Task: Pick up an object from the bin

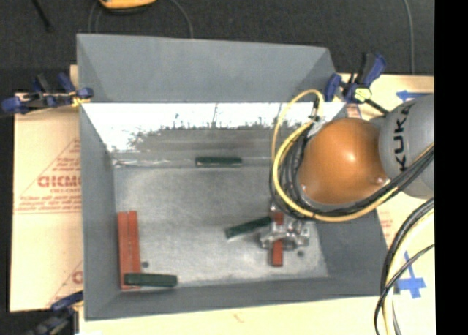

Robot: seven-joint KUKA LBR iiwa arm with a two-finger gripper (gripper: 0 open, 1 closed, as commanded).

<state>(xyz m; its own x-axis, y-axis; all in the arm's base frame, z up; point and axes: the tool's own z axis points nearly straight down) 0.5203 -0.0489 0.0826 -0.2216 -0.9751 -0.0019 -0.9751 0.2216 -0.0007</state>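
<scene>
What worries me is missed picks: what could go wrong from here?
The hand is low over a small red block; a block that small may slip out. A green stick lies right beside it and could be nudged or caught too. The right wall is close, so the arm might brush it.

We see arm (411, 147) reaching in from right, its end bent downward. Orange cover (340, 164) caps that end; yellow and black cables (281, 162) loop round it on view's left. Jaws hang below cover, pointing down, low in bin (95, 202).
</scene>
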